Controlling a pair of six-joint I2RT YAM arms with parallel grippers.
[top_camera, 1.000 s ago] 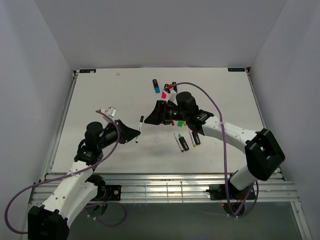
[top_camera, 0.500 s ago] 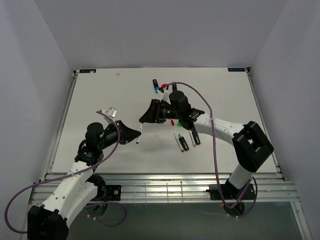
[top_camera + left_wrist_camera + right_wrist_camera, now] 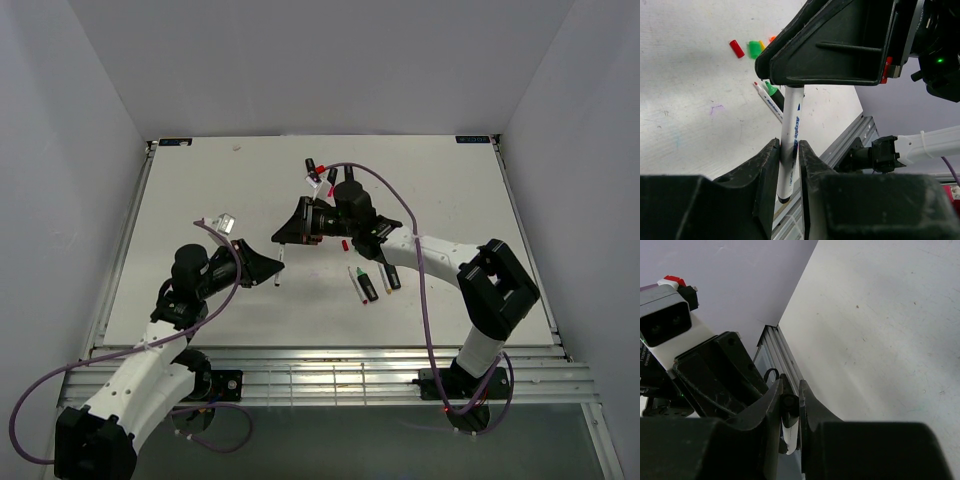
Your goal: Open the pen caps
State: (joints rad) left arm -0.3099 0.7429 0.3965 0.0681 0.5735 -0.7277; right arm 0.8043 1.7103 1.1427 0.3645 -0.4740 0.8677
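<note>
A thin white pen (image 3: 790,130) spans the gap between both grippers above the table's left centre. My left gripper (image 3: 789,147) is shut on its barrel near the tail end. Its small black cap (image 3: 791,402) sits pinched between the fingers of my right gripper (image 3: 791,392), with the white barrel (image 3: 790,432) showing just behind it. From above, the left gripper (image 3: 270,268) and right gripper (image 3: 284,236) meet nose to nose at the pen (image 3: 279,268). Loose caps lie on the table, a red cap (image 3: 737,48) and a green cap (image 3: 756,48).
An uncapped green-tipped marker (image 3: 366,283), a thin pen with a red tip (image 3: 356,285) and a black marker (image 3: 392,277) lie under the right arm. More markers and caps (image 3: 313,166) lie behind it. The slatted rail (image 3: 330,375) runs along the near edge.
My right gripper has swung left to the pen held by the left gripper and has shut on its black cap. The left arm has stayed where it was.
</note>
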